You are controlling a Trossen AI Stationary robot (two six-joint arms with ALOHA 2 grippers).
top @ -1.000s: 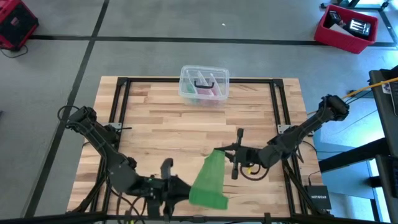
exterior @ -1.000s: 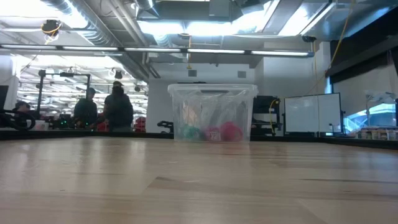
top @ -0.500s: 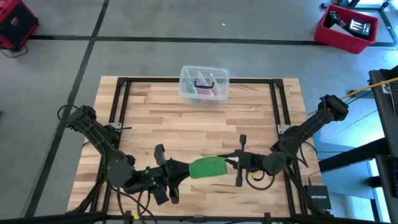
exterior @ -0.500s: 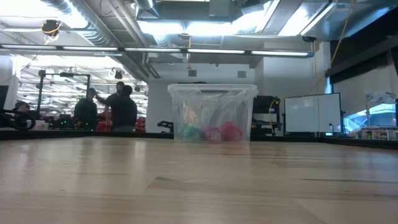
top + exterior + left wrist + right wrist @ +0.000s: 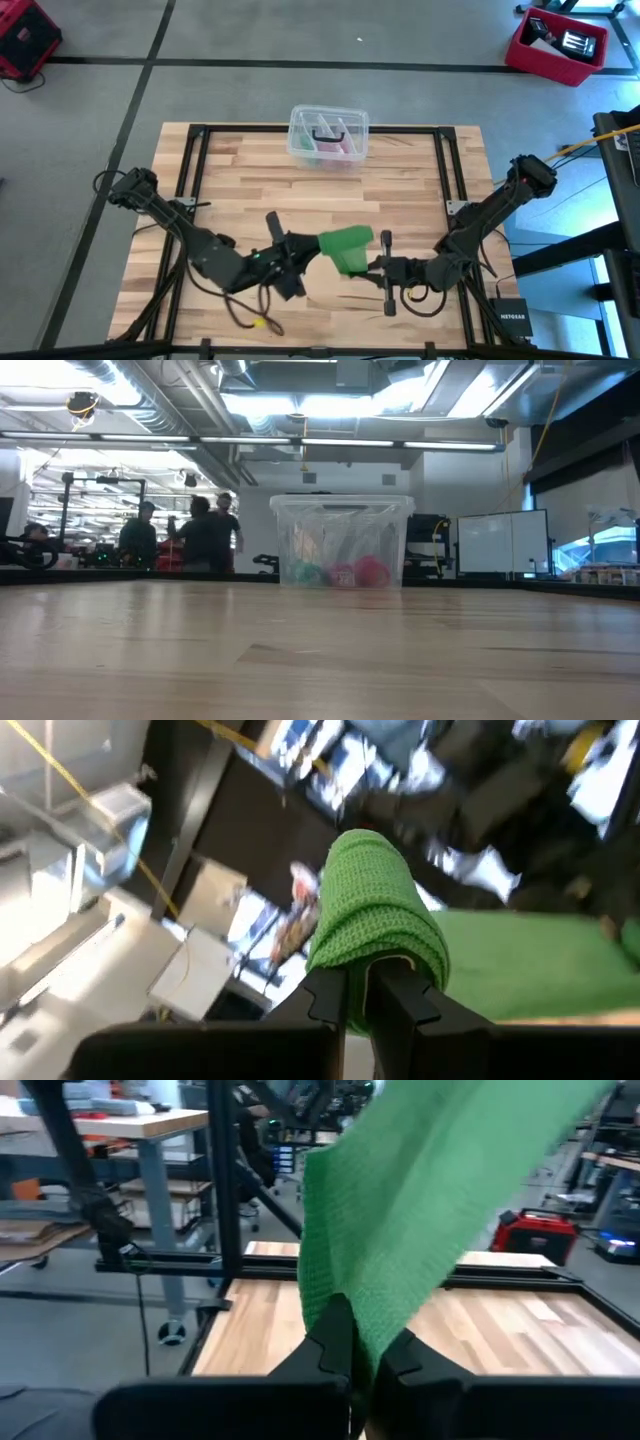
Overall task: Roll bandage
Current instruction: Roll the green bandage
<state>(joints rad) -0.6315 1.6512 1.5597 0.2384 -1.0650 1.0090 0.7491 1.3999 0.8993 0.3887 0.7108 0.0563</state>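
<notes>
Bright green soft knitted fabric bandage [image 5: 347, 247] held above the near-middle of the pale wooden slatted table [image 5: 400, 180], strung between both grippers. Left gripper [image 5: 305, 248] pinched nearly closed on the wound left end, fabric wrapped over the fingertips [image 5: 395, 990] in the left wrist view. Right gripper [image 5: 381, 266] clamped tight on the loose right edge. Looks light, limp, stretchy, likely clingy rather than slippery; will sag and twist if slack. Best gripped at the edges, kept taut. Clear plastic lidded box [image 5: 328, 135] with pink and dark items sits far, well apart.
</notes>
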